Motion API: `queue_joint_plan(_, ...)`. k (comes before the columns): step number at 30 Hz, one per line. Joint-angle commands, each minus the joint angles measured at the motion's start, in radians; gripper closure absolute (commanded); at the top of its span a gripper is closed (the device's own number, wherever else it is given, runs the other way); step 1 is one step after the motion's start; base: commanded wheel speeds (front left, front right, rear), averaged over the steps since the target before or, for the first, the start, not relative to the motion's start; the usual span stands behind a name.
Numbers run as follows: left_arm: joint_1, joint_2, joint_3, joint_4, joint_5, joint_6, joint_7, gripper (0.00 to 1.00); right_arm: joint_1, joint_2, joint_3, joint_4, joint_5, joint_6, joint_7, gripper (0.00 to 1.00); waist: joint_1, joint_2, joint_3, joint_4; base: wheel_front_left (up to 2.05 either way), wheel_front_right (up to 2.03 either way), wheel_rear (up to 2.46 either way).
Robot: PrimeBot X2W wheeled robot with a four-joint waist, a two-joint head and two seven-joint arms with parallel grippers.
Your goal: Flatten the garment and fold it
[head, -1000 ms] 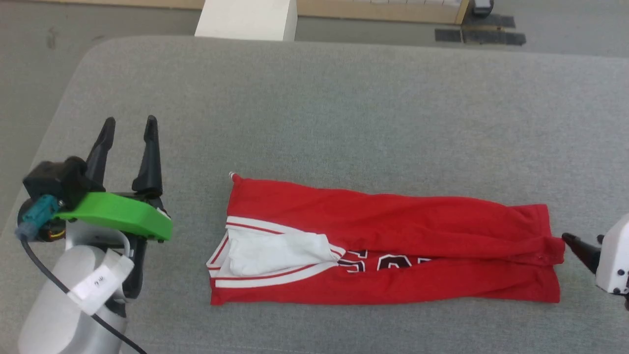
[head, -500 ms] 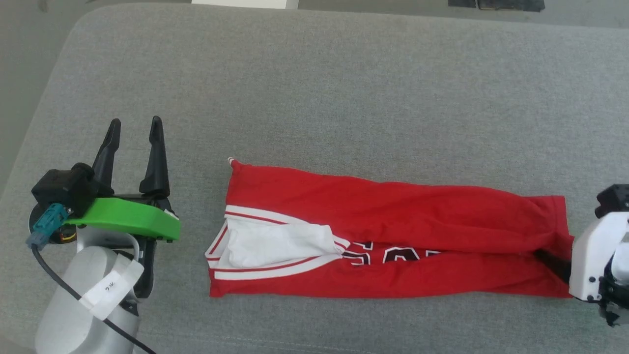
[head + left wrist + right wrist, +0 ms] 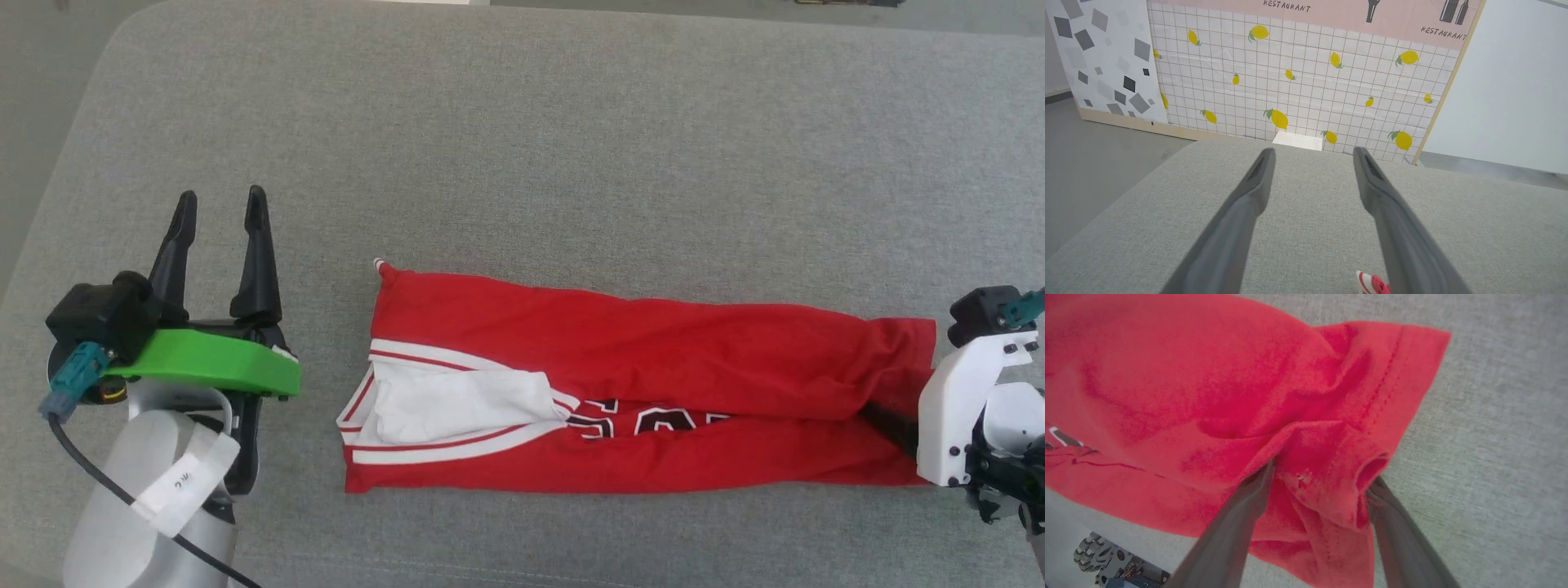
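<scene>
Fingers (image 3: 1231, 524) of the right gripper (image 3: 1323, 473) are spread wide, now astride the hem of the garment (image 3: 653, 359), a second ago just off it. It lies crosswise on the table (image 3: 571, 163), sleeves toward the splayed left gripper (image 3: 220, 194).

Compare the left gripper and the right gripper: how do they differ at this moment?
The left gripper is over bare table, beside the garment; the right gripper is at its red hem end. Nothing lies between the left fingers; red cloth lies between the right ones. Both stand open.
</scene>
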Motion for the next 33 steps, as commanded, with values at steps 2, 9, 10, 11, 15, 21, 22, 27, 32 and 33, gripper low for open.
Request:
queue_joint_plan(2,0.014,-0.007,0.007,-0.003,0.021,-0.01,-0.007,0.0,-0.002,0.002,0.004,0.033,-0.02,-0.002,0.002,1.0,0.0,0.0,-0.002,0.0,0.0,0.0,0.0)
queue_joint_plan(9,0.026,-0.013,0.021,-0.004,0.03,-0.017,-0.008,0.0,-0.012,-0.005,-0.033,0.05,-0.041,-0.002,0.008,1.0,0.0,0.0,-0.005,-0.004,0.0,0.0,0.0)
queue_joint_plan(10,0.026,-0.015,0.023,-0.003,0.031,-0.018,-0.008,0.0,-0.013,-0.006,-0.039,0.052,-0.044,-0.002,0.009,1.0,0.0,0.0,-0.006,-0.004,0.0,0.0,0.0)
queue_joint_plan(11,0.027,-0.015,0.024,-0.003,0.031,-0.019,-0.008,0.0,-0.013,-0.006,-0.046,0.053,-0.046,-0.002,0.01,1.0,0.0,0.0,-0.006,-0.005,0.0,0.0,0.0)
queue_joint_plan(15,0.025,-0.021,0.028,-0.004,0.035,-0.024,-0.008,0.0,-0.015,-0.014,-0.087,0.063,-0.062,-0.002,0.011,1.0,0.0,0.0,-0.004,-0.006,0.0,0.0,0.0)
queue_joint_plan(21,0.022,-0.024,0.031,-0.002,0.039,-0.032,-0.008,0.0,-0.018,-0.042,-0.217,0.112,-0.121,-0.002,0.018,1.0,0.0,0.0,-0.003,-0.004,0.0,0.0,0.0)
queue_joint_plan(22,0.021,-0.024,0.031,-0.001,0.04,-0.033,-0.008,0.0,-0.019,-0.047,-0.246,0.122,-0.139,-0.002,0.02,1.0,0.0,0.0,-0.002,-0.004,0.0,0.0,0.0)
queue_joint_plan(27,0.019,-0.022,0.029,0.003,0.042,-0.038,-0.008,0.0,-0.024,-0.046,-0.387,0.157,-0.24,-0.002,0.039,1.0,0.0,0.0,-0.001,-0.002,0.0,0.0,0.0)
queue_joint_plan(32,0.023,-0.02,0.026,0.005,0.042,-0.038,-0.008,0.0,-0.029,-0.024,-0.465,0.141,-0.324,-0.002,0.069,1.0,0.0,0.0,-0.006,-0.006,0.0,0.0,0.0)
queue_joint_plan(33,0.025,-0.02,0.026,0.006,0.042,-0.038,-0.008,0.0,-0.029,-0.02,-0.469,0.134,-0.334,-0.002,0.075,1.0,0.0,0.0,-0.009,-0.007,0.0,0.0,0.0)
